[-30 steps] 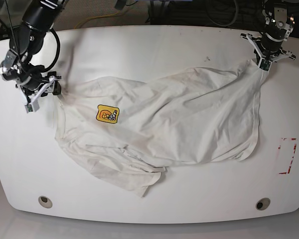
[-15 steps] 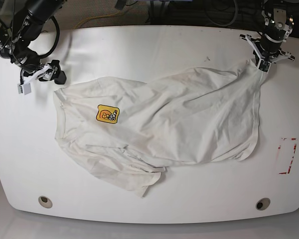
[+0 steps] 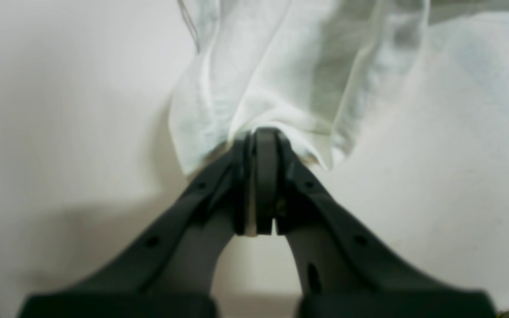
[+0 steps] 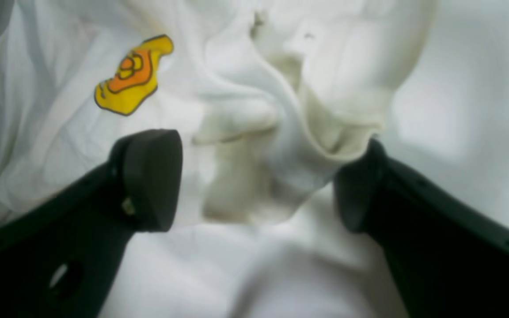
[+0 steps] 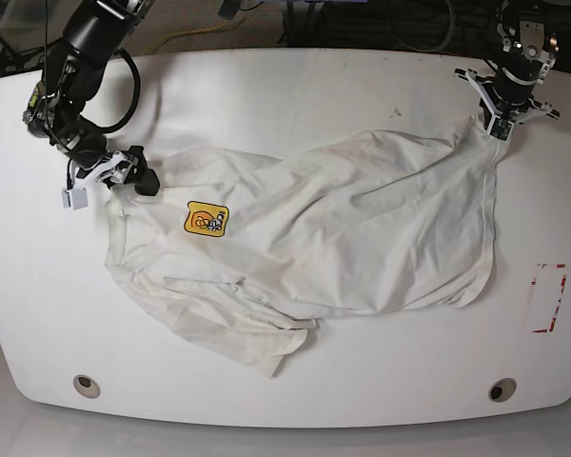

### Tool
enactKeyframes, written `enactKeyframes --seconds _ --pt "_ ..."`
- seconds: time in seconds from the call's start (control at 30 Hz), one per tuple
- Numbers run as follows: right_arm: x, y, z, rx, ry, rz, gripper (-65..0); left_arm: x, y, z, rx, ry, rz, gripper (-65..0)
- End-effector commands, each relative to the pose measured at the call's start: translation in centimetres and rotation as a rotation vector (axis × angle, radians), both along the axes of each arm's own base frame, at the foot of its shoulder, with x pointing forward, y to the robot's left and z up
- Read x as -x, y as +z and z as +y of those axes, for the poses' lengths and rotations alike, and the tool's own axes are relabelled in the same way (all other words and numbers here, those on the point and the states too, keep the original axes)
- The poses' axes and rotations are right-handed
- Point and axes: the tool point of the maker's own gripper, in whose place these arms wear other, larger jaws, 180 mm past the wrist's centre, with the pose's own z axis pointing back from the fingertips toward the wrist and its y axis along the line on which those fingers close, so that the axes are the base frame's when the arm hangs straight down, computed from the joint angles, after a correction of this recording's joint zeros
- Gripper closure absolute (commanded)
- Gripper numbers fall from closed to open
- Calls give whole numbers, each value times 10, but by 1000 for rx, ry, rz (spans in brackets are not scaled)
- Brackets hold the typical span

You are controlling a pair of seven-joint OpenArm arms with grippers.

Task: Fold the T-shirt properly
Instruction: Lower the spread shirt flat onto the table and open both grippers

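Note:
The off-white T-shirt (image 5: 343,238) lies crumpled and spread across the white table (image 5: 295,86), with its yellow-orange patch label (image 5: 206,219) facing up. My left gripper (image 5: 502,122) is shut on the shirt's far right corner; in the left wrist view the jaws (image 3: 261,137) pinch a bunch of cloth. My right gripper (image 5: 109,188) stands open at the shirt's left edge. In the right wrist view its pads (image 4: 148,181) straddle a raised fold of cloth (image 4: 254,176) without closing, and the patch label (image 4: 131,77) shows beyond.
A red rectangle outline (image 5: 549,297) is marked near the table's right edge. Two round holes (image 5: 87,386) (image 5: 502,389) sit near the front corners. Cables run behind the table's back edge.
My right gripper let go of the shirt's left edge, opened wide, swung up and away, then came back to that edge. The left gripper kept its grip and barely moved.

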Motion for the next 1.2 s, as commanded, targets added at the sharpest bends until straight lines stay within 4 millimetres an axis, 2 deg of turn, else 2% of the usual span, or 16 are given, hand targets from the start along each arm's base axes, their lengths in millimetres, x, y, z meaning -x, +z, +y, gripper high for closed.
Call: enactKeyframes --seconds 0.0,0.1,0.17,0.23,0.27,0.37,0.6,0.8,0.87,1.03,1.17 --pt "-8 3 -1 0 -7 -8 -452 -6 9 2 -11 -9 -32 -4" --pt "-11 1 2 -12 -7 -16 -292 -6 9 2 -11 -9 -32 -4" --pt "-13 3 3 -8 -6 -23 -122 -6 9 2 -11 -10 -33 -4" --pt "-11 2 2 -5 -5 -22 -25 -7 11 2 -12 -11 -38 -4" --pt "-11 5 0 7 -2 -28 -14 -7 11 2 -12 -12 -39 -4" --pt "0 12 -10 69 19 -24 -33 -11 16 1 -16 -17 -54 -4" --pt "21 42 -35 273 115 4 -54 -42 59 -14 -23 -66 -191 -4" --pt "33 64 -55 430 191 57 -54 -51 84 -11 -45 -64 -259 -4" --pt "37 74 -68 476 181 66 -54 -52 89 -2 -61 -47 -269 -4" --pt "48 83 -91 525 149 94 -55 -48 99 21 -100 -26 -272 -4" --pt "51 86 -98 532 128 99 -55 -41 106 40 -121 0 -271 -4"
